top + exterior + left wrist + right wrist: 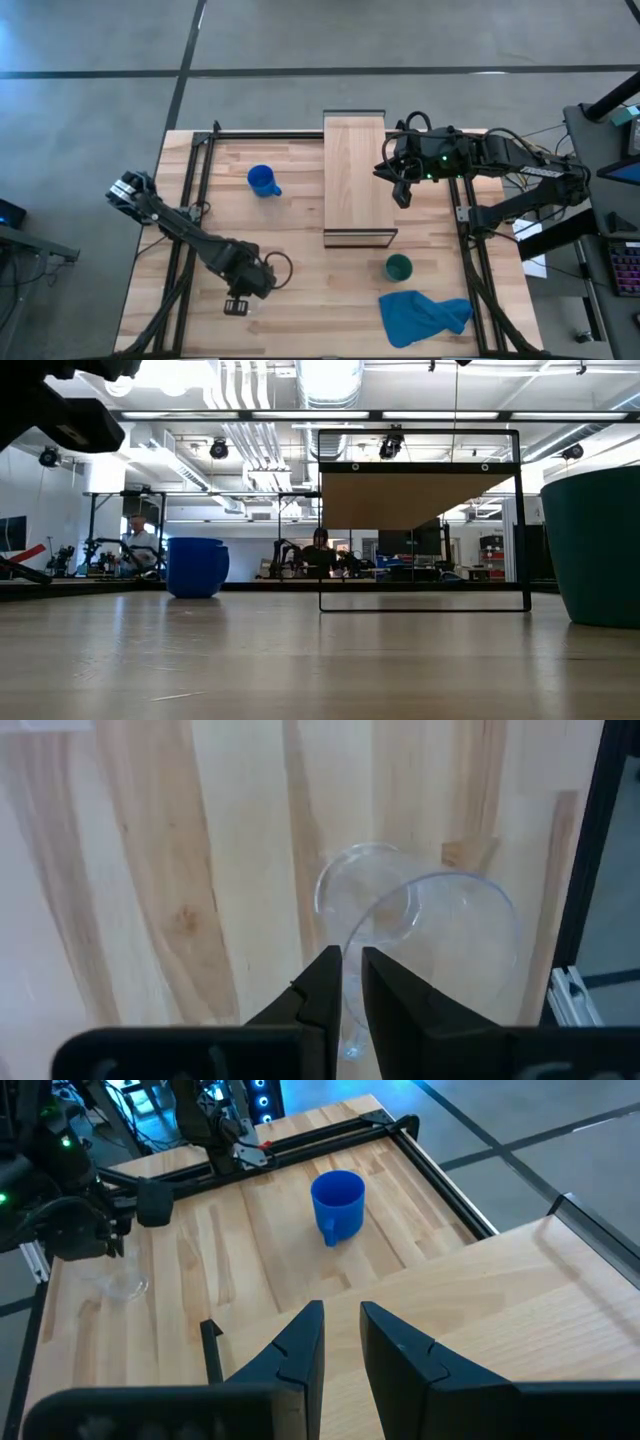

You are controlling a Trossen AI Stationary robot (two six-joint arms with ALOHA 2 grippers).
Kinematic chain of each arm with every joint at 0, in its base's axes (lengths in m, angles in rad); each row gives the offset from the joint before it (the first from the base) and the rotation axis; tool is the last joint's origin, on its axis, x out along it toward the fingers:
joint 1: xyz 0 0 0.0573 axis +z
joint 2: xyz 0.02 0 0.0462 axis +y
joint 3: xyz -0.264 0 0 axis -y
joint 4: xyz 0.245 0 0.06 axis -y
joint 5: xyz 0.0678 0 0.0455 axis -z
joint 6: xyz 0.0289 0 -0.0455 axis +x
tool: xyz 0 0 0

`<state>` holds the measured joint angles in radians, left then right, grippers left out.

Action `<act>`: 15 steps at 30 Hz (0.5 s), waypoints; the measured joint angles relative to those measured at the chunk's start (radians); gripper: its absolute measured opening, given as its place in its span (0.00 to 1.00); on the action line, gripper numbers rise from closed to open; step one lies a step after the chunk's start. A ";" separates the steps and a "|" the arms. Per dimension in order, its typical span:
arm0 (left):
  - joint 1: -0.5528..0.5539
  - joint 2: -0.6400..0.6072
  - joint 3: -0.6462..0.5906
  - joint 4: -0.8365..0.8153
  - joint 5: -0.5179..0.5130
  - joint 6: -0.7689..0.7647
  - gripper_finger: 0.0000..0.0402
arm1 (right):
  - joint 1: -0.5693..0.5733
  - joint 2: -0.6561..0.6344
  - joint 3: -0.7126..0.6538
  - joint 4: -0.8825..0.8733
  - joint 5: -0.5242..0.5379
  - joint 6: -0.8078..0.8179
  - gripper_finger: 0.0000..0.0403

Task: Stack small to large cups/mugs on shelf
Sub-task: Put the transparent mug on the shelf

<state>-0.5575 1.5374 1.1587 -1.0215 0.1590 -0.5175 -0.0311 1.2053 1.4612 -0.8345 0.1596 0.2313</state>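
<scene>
Left gripper (350, 975) hovers nearly shut above a tiny clear plastic cup (430, 945) near the tabletop's front-left corner; right gripper (340, 1335) hovers slightly parted over the light-wood shelf (354, 175).

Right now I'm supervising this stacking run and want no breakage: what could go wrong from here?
1. The left gripper is still above the thin rim of the clear cup; it might slip or tilt when lifted.
2. The shelf is raised on a dark frame, and the right gripper hangs at its edge; the carried cup could clip either.
3. The blue mug and green cup sit beside the shelf, within a wide swing's path.
</scene>
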 joint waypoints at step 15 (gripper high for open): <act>-0.007 -0.018 0.000 -0.002 -0.022 0.000 0.07 | 0.000 0.000 0.000 0.000 0.000 0.000 0.16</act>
<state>-0.5643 1.5196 1.1587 -1.0238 0.1371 -0.5175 -0.0311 1.2049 1.4612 -0.8343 0.1596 0.2314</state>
